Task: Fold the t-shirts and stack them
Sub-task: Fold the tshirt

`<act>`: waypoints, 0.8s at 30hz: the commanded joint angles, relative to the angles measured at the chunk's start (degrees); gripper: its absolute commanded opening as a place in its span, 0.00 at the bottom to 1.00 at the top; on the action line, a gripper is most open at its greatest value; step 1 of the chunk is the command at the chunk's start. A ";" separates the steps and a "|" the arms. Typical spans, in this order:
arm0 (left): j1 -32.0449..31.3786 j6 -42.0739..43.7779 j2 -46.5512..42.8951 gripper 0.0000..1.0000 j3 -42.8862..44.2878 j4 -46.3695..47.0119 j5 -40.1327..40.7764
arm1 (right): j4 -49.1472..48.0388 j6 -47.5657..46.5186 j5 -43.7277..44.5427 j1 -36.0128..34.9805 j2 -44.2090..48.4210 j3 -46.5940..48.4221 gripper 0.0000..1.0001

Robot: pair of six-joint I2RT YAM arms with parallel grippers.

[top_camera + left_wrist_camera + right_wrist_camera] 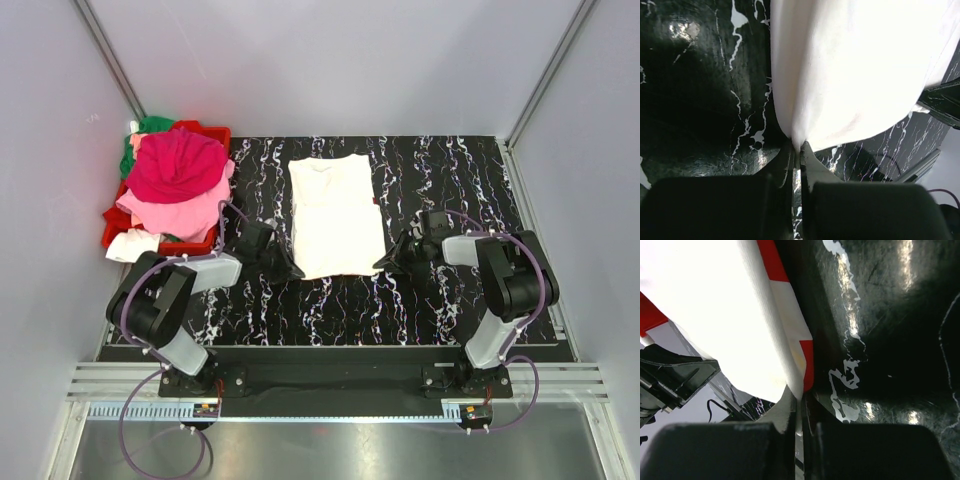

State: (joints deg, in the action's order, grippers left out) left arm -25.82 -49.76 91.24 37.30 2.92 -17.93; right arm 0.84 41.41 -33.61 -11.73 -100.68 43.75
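The white t-shirt (335, 215) lies folded into a long panel mid-table, with red-and-white print peeking out at its right edge. The cloth looks light and limp, likely to sag between holds, so its near corners are the sensible grip. The left gripper (796, 150) is clamped on the near-left corner and the right gripper (801, 396) on the near-right. The other shirts (175, 175) heap over the red bin (218, 132) at far left.

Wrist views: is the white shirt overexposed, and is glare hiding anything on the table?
Left wrist: white shirt blown out, folds barely readable; left claw dark. Right wrist: shirt bright too, red print clear; glints on the table. Top external: evenly lit, sharp.
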 commanded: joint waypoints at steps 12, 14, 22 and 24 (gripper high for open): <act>-11.51 -4.37 -33.00 0.00 -8.20 -25.31 7.12 | 27.70 5.51 9.79 -0.93 39.04 -13.15 0.00; -13.10 -7.00 -38.39 0.00 -9.61 -29.96 7.21 | 34.18 7.10 8.82 -1.19 49.76 -14.56 0.00; -18.12 -11.15 -55.91 0.00 -2.00 -45.62 8.96 | 55.73 10.36 9.17 -1.46 72.73 -6.25 0.00; -18.12 -9.23 -54.34 0.00 3.71 -48.44 9.06 | 57.34 9.66 10.13 -1.46 72.13 -3.33 0.00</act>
State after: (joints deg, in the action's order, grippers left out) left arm -44.40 -60.66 36.14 33.04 -33.65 -13.32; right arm 49.69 51.27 -29.71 -13.85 -28.34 34.50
